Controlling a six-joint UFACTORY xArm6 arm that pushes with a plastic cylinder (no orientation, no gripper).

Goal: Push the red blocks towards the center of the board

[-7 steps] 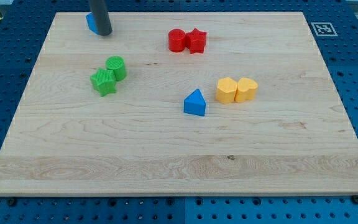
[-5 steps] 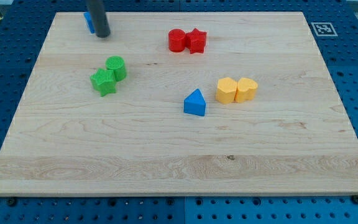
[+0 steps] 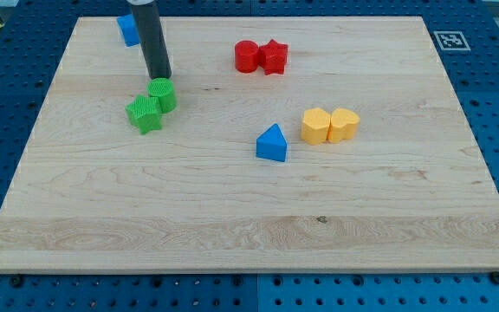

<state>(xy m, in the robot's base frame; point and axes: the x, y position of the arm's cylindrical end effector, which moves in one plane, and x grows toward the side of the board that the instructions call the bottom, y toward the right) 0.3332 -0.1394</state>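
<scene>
No jaws here: our dark rod's tip (image 3: 159, 76) has slid in beside the green round block (image 3: 163, 94), well left of the red round block (image 3: 246, 55) and red star block (image 3: 274, 56), still untouched at the far side.

dark rod near-upright, my tip (image 3: 160, 78) down

- You see the rod (image 3: 150, 35) cut off by the view's top edge; its upper part is out of sight
- It hides part of the blue block (image 3: 127, 30) at top left; you can tell that block's a cube
</scene>
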